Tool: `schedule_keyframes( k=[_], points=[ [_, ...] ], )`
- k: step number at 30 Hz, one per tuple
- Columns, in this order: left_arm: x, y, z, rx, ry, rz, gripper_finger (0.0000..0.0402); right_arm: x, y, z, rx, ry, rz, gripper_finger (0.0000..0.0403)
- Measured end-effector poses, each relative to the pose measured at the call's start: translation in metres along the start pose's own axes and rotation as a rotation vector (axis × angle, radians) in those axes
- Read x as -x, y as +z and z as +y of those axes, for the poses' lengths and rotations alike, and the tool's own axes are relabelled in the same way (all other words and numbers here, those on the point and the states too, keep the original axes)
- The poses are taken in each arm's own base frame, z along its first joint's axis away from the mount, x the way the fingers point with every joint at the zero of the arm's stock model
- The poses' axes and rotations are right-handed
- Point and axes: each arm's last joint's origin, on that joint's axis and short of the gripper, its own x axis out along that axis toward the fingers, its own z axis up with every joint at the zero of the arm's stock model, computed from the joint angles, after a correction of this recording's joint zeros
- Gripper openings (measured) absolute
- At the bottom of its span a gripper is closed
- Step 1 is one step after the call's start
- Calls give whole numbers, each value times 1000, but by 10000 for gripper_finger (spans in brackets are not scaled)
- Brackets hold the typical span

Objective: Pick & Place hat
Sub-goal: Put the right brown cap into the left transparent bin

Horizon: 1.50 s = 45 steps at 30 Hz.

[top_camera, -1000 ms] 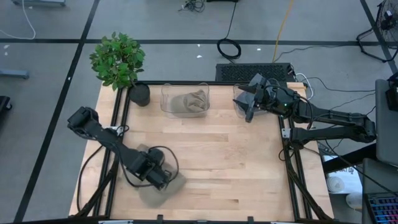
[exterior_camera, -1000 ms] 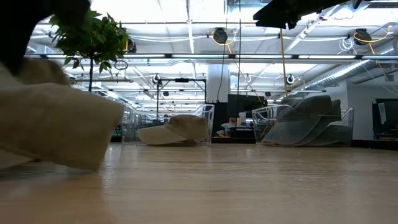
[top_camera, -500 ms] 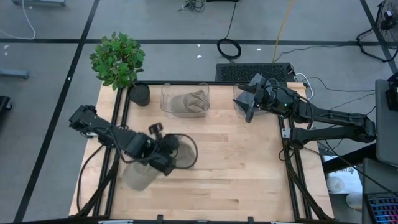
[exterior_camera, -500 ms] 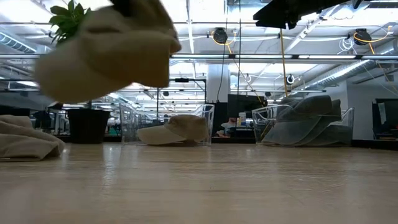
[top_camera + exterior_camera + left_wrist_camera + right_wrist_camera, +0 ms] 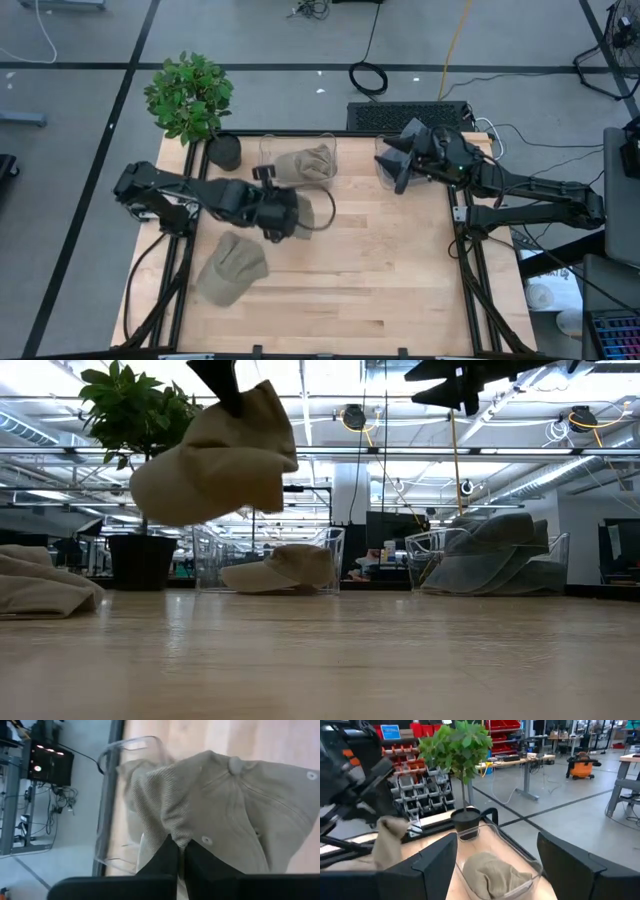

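Observation:
A tan cap (image 5: 215, 460) hangs in the air under my left gripper (image 5: 179, 852), which is shut on it; the left wrist view shows its crown (image 5: 225, 805). In the high view my left gripper (image 5: 285, 218) is over the table's middle, near a clear bin (image 5: 298, 162) where another tan cap lies. A third tan cap (image 5: 232, 268) rests flat on the table's near-left part. My right gripper (image 5: 403, 170) waits, open, above the clear bin of grey caps (image 5: 392, 160). My left gripper pinches a bunched fold of the cap's crown cloth (image 5: 172, 827) between its two fingers, beside an eyelet. The fingers (image 5: 225, 380) come from above, pointing down. The cap hangs below them, lifted clear of the table and tilted, brim (image 5: 160, 495) lowest.
A potted plant (image 5: 188, 98) in a dark pot stands at the table's far-left corner. Both bins sit along the far edge. Bare wood lies across the middle and near-right of the table (image 5: 400, 270).
My left gripper has risen from the table's near-left part and moved toward the far edge and right, toward the bin with the tan cap. The cap it holds has come up off the table and now hangs clear. Another cap is left on the table.

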Motion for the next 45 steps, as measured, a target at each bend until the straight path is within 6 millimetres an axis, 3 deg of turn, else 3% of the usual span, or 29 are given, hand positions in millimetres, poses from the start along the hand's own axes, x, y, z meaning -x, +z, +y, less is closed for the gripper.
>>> schedule_keyframes(
  k=[6, 10, 17, 23, 27, 36, 42, 45],
  points=[
    [6, 0, 32, 45, 18, -74, 6, 0, 2, 1, 0, 9, -18, 263],
    [10, 1, 43, 31, 29, -126, 5, -7, 5, 4, -50, 78, -91, 263],
    [6, 7, 48, 4, 40, -161, 5, -69, -55, 17, -155, 315, 81, 263],
    [5, 8, 49, 14, 44, -165, 5, -110, -88, 23, -292, 429, 65, 263],
    [5, 9, 49, 8, 44, -171, 7, -125, -94, 28, -374, 531, 61, 263],
    [5, 10, 49, 13, 44, -178, 7, -151, -101, 38, -386, 549, 93, 263],
    [5, 10, 50, 28, 38, -178, 8, -158, -102, 41, -376, 596, 107, 260],
    [5, 10, 50, 32, 38, -178, 6, -157, -101, 41, -349, 600, 96, 236]
  ],
)
